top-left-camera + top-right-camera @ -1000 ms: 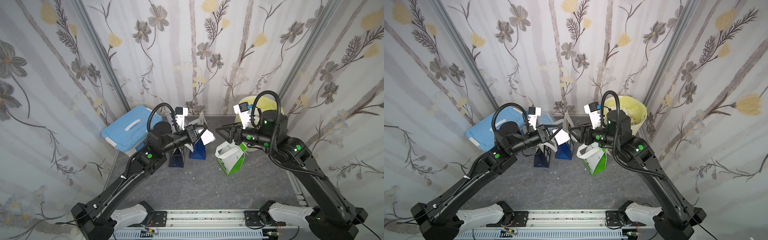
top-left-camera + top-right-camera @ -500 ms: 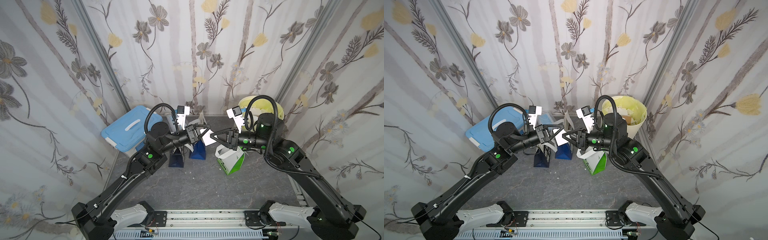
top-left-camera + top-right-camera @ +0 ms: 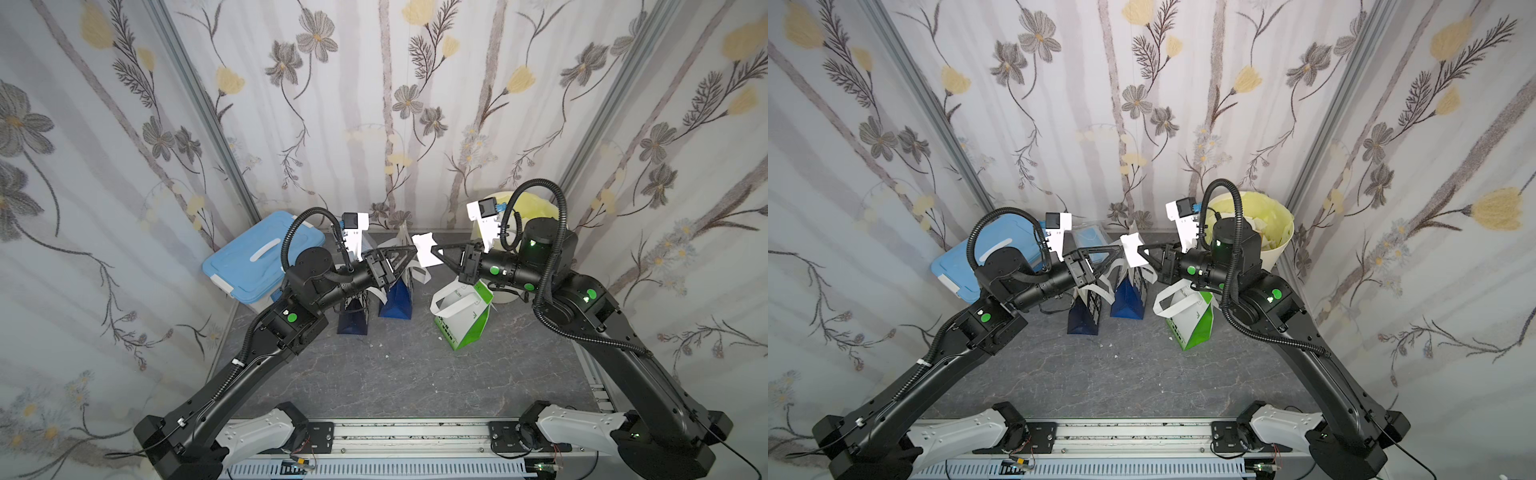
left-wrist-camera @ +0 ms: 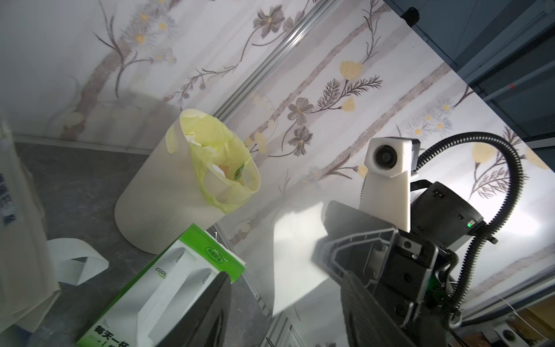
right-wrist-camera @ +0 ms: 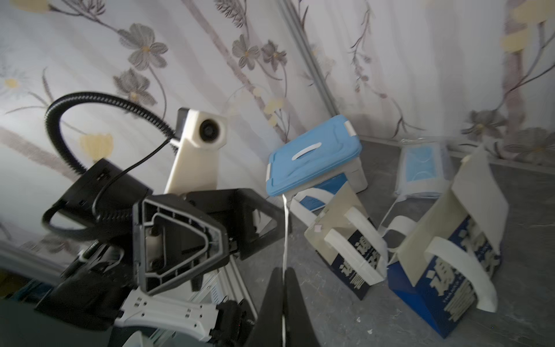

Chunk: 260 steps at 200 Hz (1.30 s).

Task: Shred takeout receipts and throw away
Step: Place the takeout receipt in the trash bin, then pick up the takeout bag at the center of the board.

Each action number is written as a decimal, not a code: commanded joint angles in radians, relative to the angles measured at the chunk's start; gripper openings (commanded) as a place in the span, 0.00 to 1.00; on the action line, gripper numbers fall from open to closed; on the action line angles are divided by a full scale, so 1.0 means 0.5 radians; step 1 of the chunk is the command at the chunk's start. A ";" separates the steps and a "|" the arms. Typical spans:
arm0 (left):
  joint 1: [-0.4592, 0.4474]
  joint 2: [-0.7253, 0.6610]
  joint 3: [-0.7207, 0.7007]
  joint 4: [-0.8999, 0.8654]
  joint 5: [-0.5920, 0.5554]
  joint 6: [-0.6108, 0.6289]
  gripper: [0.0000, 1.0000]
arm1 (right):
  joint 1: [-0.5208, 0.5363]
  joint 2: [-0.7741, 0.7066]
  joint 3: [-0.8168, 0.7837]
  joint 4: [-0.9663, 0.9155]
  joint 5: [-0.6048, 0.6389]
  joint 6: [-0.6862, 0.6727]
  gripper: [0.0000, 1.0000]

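Both arms hung over the worktop, their tips meeting in mid-air above the bags; the receipt, a small white slip, stood upright between them, clear of everything below; the right fingers were pressed together on one edge, and the right wrist view showed the paper running edge-on out of the pinch; the left fingers stood apart at the opposite edge, not closed on it; underneath were two blue bags side by side and a green bag tilted nearby; a bin with a yellow liner sat behind the right arm; a blue-lidded box sat behind the left.
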<state>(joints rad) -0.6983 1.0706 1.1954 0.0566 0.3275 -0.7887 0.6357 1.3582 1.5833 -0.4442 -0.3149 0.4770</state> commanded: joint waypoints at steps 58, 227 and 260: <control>0.004 -0.110 0.144 -0.849 -0.613 0.346 0.57 | -0.770 0.418 0.372 -0.279 1.343 -0.115 0.00; -0.043 0.437 0.705 -1.489 -0.444 0.547 0.58 | -0.743 0.407 0.616 -0.664 0.902 -0.195 0.45; -0.084 0.819 1.122 -1.850 -0.660 0.608 0.60 | -0.536 0.010 0.159 -0.479 0.842 -0.069 0.47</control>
<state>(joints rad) -0.7311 1.3746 1.6421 -0.6983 0.0898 -0.5339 0.3206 1.4590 1.7908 -0.7677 0.1497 0.3889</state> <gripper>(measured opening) 0.587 0.469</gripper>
